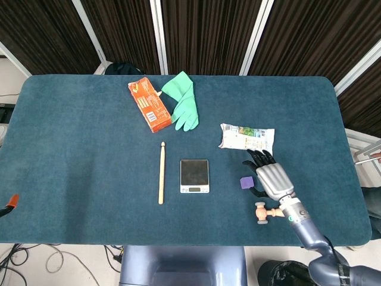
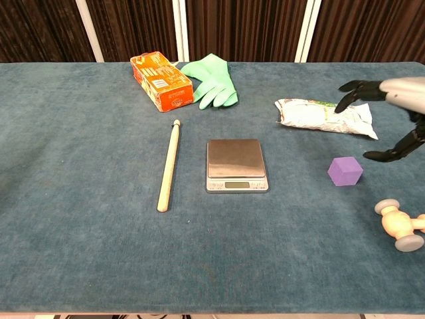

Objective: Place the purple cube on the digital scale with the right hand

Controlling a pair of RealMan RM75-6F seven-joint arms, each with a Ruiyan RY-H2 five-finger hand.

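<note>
The purple cube (image 1: 246,182) (image 2: 345,171) sits on the blue cloth to the right of the digital scale (image 1: 194,175) (image 2: 236,165). The scale's steel plate is bare. My right hand (image 1: 269,174) (image 2: 388,109) hovers just right of and above the cube, fingers spread and holding nothing. Its dark fingertips (image 2: 350,90) point toward the snack bag, and its thumb (image 2: 392,153) hangs to the right of the cube. The left hand shows only at the far left edge of the head view.
A small wooden mallet (image 1: 266,212) (image 2: 399,225) lies close in front of the cube. A white snack bag (image 1: 247,139) (image 2: 324,115) lies behind it. A wooden stick (image 1: 161,172), an orange box (image 1: 149,105) and a green glove (image 1: 183,100) lie left and behind the scale.
</note>
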